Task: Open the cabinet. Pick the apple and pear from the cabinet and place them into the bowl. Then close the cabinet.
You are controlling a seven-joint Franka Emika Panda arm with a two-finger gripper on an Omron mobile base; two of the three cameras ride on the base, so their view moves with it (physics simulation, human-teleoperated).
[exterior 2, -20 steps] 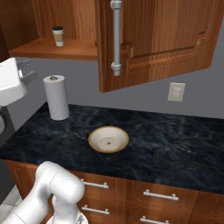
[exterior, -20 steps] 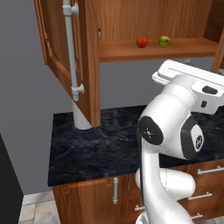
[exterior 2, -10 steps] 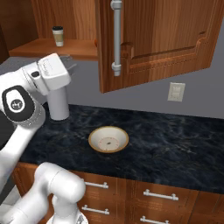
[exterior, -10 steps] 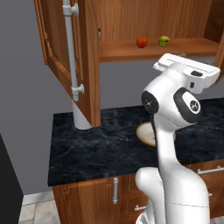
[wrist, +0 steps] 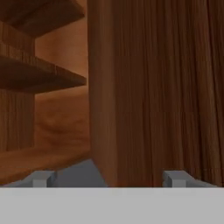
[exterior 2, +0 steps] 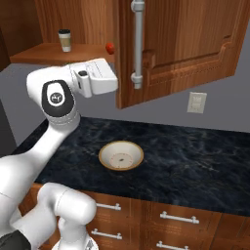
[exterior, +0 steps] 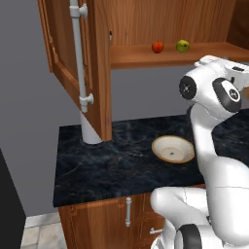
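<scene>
Insp. note: the left door of the cabinet [exterior: 99, 73] stands wide open, the right only partly, so step one isn't done yet. The apple [exterior: 157, 46] and pear [exterior: 183, 45] sit side by side on the lower shelf [exterior: 146, 59], apart from each other, pear to the right; neither has moved over the last sec. The bowl [exterior: 173, 148] is on the tabletop [exterior: 112, 165] below the shelf, nothing in it. Change noted: the arm [exterior 2: 53, 97] has shifted across near shelf height, and the hand now points in toward the cabinet. In the hand view, the tool [wrist: 109, 178] is released, tips spread wide w/ nothing between them. Ahead of it are a wood panel at right and the shelves at left; no fruit in that view yet. Judgement: the hand is pushing the right door further open, not yet reaching for a fruit, and needs re-aiming toward the fruit. Risk: clipping the open door or shelf edge on approach. Placing both fruits and closing the doors are still outstanding.
</scene>
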